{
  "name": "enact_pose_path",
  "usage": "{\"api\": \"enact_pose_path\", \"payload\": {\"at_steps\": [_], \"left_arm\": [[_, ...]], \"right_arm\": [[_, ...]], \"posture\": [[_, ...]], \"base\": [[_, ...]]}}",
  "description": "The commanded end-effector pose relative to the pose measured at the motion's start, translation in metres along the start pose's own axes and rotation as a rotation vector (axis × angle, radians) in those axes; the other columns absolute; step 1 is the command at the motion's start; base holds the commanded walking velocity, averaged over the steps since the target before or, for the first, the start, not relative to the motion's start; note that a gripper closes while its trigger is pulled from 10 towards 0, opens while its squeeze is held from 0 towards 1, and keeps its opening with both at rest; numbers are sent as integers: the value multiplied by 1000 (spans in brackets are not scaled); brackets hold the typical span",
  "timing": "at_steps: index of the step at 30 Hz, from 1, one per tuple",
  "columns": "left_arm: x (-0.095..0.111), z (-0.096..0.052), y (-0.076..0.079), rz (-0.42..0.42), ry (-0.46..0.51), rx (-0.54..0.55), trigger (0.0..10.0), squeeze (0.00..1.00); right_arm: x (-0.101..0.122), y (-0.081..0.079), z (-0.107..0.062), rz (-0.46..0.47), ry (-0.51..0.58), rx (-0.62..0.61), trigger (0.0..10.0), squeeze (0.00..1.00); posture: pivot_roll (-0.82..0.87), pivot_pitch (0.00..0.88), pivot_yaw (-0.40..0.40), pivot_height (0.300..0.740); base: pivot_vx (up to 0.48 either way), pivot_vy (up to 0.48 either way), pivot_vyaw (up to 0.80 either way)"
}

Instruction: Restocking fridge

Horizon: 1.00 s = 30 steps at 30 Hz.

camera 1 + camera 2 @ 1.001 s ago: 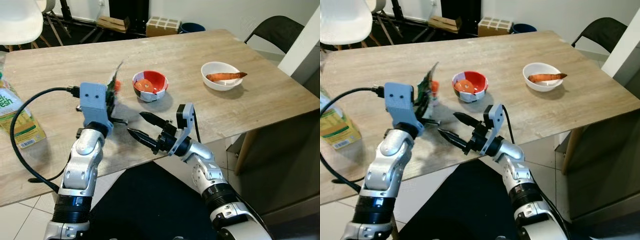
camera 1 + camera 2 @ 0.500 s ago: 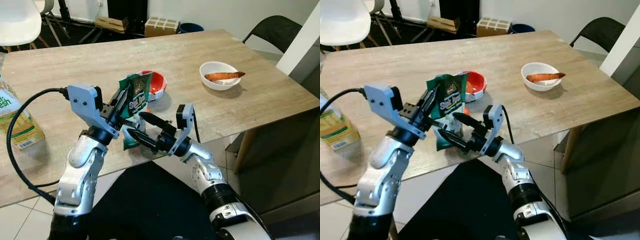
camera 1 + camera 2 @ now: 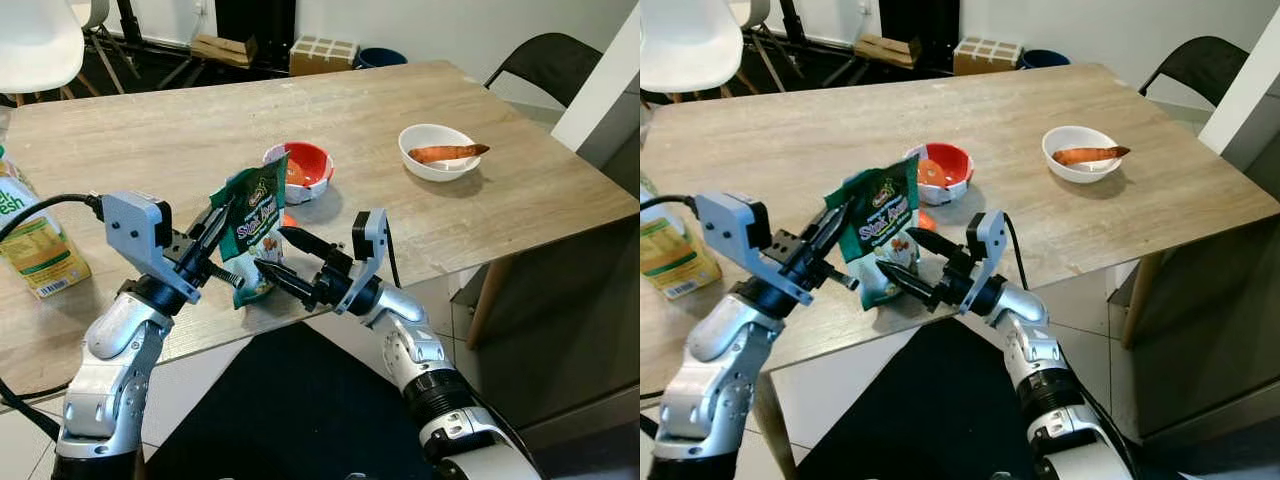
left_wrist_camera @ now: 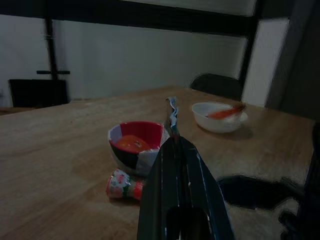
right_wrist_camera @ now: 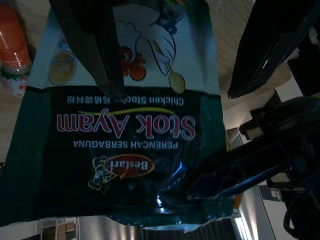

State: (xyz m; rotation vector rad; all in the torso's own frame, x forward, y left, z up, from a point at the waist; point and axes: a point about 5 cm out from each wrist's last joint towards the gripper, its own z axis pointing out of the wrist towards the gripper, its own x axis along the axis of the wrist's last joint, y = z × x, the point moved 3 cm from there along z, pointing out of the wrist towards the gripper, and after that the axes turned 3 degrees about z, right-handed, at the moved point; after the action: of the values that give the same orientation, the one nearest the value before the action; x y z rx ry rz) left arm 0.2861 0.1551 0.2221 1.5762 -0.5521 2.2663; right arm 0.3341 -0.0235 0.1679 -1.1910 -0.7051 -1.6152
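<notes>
A green "Stok Ayam" packet [image 3: 254,232] hangs upright above the table's front edge, with my left gripper [image 3: 222,218] shut on its upper edge. My right gripper [image 3: 270,250] stands open just in front of it, its fingers [image 5: 92,47] spread across the packet's [image 5: 125,125] lower half without closing on it. In the right wrist view the left fingertips [image 5: 220,172] pinch the packet's dark top. The left wrist view looks along the packet's thin edge [image 4: 172,112].
Behind the packet stand a red and white bowl [image 3: 300,168] and a small orange bottle [image 3: 925,220] lying on the wooden table [image 3: 150,130]. A white bowl with a sweet potato [image 3: 438,152] sits at the far right. A juice carton [image 3: 30,240] stands at the left edge. Chairs flank the table.
My left gripper has carried the packet away from the red bowl, turned its face to the camera, and drawn it left and toward the table's front edge. The right gripper has barely moved.
</notes>
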Motion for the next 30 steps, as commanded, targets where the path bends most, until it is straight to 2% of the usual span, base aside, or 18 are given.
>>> {"api": "enact_pose_path", "payload": {"at_steps": [1,14,19,20,21,22,24,25,30], "left_arm": [[-7,-5,7,28,-58,-67,0,0],[-6,-5,12,44,-85,-150,0,0],[-4,-6,10,66,-86,-142,0,0],[-4,-6,9,65,-84,-140,824,0],[-4,-6,9,68,-83,-137,3686,369],[-3,-6,8,71,-80,-133,9333,1000],[-3,-6,8,68,-77,-134,9333,1000],[-2,-5,8,69,-72,-131,10000,1000],[1,-3,7,69,-57,-125,10000,1000]], "right_arm": [[-6,0,-3,14,-12,-10,10000,0],[-4,3,-4,10,-10,-24,10000,0],[-4,3,-4,9,-12,-25,10000,0],[-4,3,-4,8,-12,-25,10000,0],[-4,4,-4,8,-12,-25,10000,0],[-4,4,-4,8,-11,-24,10000,0],[-4,4,-4,8,-12,-24,10000,0],[-4,4,-4,7,-11,-24,10000,0],[-3,4,-3,5,-9,-25,10000,0]], "posture": [[-18,139,-58,740],[-20,133,-54,740],[-19,132,-54,740],[-18,132,-55,740],[-18,131,-55,740],[-18,130,-54,740],[-18,130,-54,740],[-18,130,-54,740],[-18,129,-54,740]], "base": [[0,0,0],[0,0,0],[0,0,0],[0,0,0],[0,0,0],[0,0,0],[0,0,0],[0,0,0],[0,0,0]]}}
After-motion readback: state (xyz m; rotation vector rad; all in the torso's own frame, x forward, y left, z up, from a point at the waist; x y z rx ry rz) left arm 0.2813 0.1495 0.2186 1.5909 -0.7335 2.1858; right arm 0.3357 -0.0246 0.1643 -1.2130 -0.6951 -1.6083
